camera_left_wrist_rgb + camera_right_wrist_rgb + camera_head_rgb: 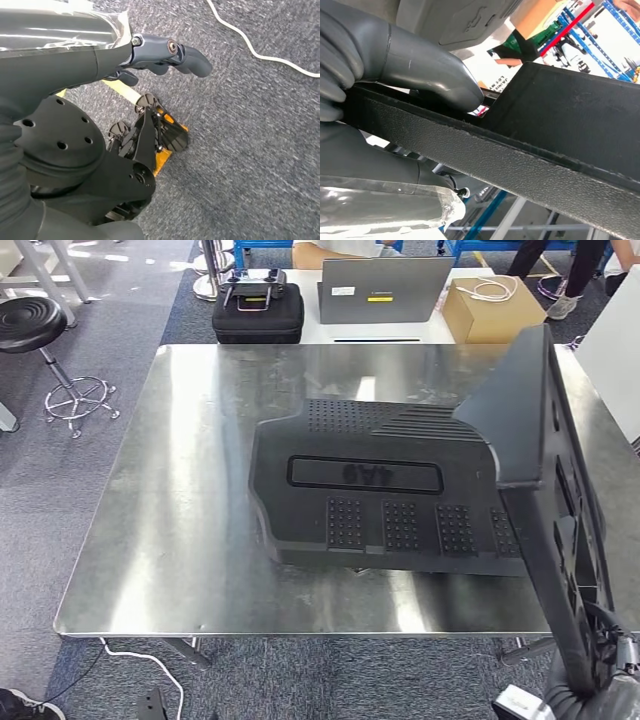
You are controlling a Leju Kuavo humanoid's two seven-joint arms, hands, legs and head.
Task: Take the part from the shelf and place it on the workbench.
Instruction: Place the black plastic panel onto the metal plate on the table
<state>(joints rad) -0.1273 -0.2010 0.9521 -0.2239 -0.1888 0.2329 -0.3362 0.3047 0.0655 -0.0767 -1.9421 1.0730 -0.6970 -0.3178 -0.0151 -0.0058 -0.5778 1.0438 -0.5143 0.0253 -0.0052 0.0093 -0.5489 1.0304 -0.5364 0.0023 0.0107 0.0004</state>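
Large black plastic part (392, 480) sits over the middle of the steel surface (173, 530), its broad textured face up: a dotted patch near the far edge, ribbed lines beside it, a long recessed panel across the centre, square studded patches along the near edge. At the right end of the part a separate tall black panel rises toward the camera and runs down to the lower right corner of the head view, where the right hand (596, 680) meets it. Right wrist view: right hand grips the panel's edge, grey thumb (433, 70) pressed on one side of the thin pebbled wall, the other fingers on the opposite side and mostly hidden. Whether the part's underside fully rests on the surface or is partly lifted, cannot tell. Left hand (166, 52) hangs over grey carpet, holding nothing, fingers slightly curled and apart; a white cable (264, 50) lies on the floor beyond it. Behind the surface, a white table carries a black zip case (258, 312), a grey laptop (383, 288) with its lid toward the camera, and a cardboard box (492, 310) with a coiled white cord on top. A black round stool (30, 322) stands on the carpet to the far left. Legs of people show at the top right.
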